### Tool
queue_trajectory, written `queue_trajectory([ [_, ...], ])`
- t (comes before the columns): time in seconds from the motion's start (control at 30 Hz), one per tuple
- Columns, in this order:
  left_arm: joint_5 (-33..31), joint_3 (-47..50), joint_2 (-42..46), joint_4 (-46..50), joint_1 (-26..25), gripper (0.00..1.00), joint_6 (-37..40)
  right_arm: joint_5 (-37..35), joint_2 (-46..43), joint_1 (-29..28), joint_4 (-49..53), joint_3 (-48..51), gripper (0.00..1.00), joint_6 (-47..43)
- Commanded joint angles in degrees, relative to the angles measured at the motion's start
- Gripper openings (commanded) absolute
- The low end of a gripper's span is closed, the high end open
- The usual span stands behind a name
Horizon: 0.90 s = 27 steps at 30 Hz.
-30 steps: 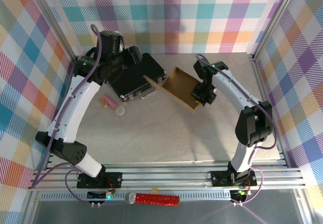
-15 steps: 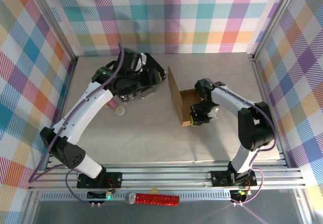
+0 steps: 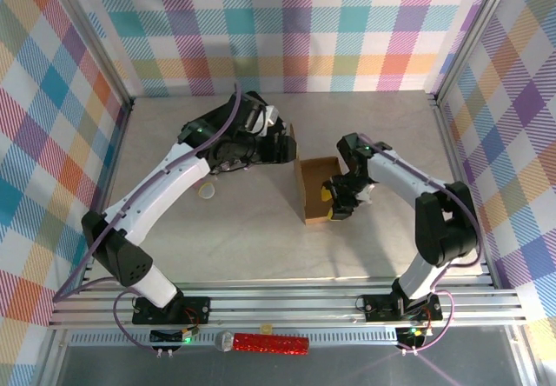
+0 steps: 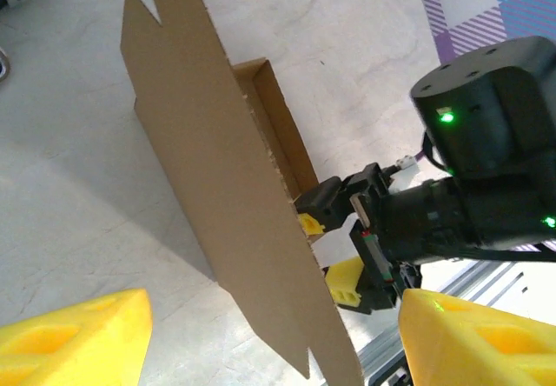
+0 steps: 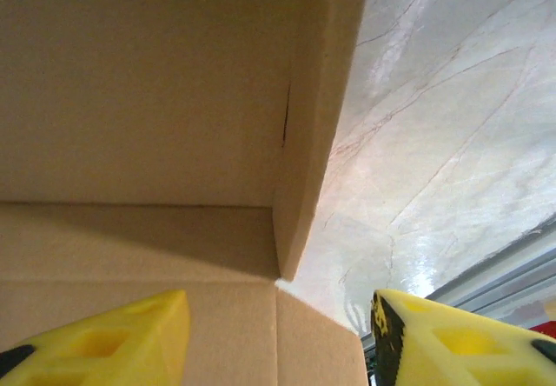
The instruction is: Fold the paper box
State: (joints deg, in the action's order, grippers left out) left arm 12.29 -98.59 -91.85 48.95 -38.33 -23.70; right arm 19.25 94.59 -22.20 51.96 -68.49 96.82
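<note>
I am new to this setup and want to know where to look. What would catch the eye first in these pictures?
The brown paper box near the middle of the table stands out, half formed, with one tall flap standing upright. The left gripper, open, faces the flap; the right gripper, open, is at the box's opposite side. Bright plaid walls surround everything.
</note>
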Motion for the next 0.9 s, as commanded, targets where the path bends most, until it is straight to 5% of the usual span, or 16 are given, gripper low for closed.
queue_trajectory([
  [0.0, -2.6, -5.9, -2.2, 7.7, -2.4, 0.74, 3.3, -5.0, -3.9, 2.2, 3.6, -5.7, 0.63, -10.6],
  [0.13, -9.7, -14.5, -7.3, 17.1, -7.6, 0.75, 6.0, -12.4, -3.4, 5.4, 8.2, -14.7, 0.71, -30.6],
  [0.27, -20.0, -22.1, -14.0, 24.9, -11.7, 0.74, 6.7, -11.1, -1.6, 8.1, 9.0, -20.0, 0.69, -43.8],
  [0.63, -33.6, -30.2, -26.6, 30.0, -12.5, 0.65, 10.7, -9.5, 0.8, 8.9, 9.2, -25.4, 0.61, -49.0],
  [0.7, -35.0, -31.3, -27.7, 30.0, -12.5, 0.53, 12.0, -9.3, 1.0, 9.1, 9.5, -25.4, 0.60, -48.8],
  [0.83, -34.4, -33.6, -28.0, 29.1, -12.5, 0.03, 17.3, -9.8, 1.4, 9.8, 11.0, -25.7, 0.57, -47.3],
  [0.87, -34.4, -34.0, -27.9, 29.2, -12.5, 0.00, 18.9, -9.8, 1.4, 10.0, 11.5, -25.9, 0.56, -46.8],
])
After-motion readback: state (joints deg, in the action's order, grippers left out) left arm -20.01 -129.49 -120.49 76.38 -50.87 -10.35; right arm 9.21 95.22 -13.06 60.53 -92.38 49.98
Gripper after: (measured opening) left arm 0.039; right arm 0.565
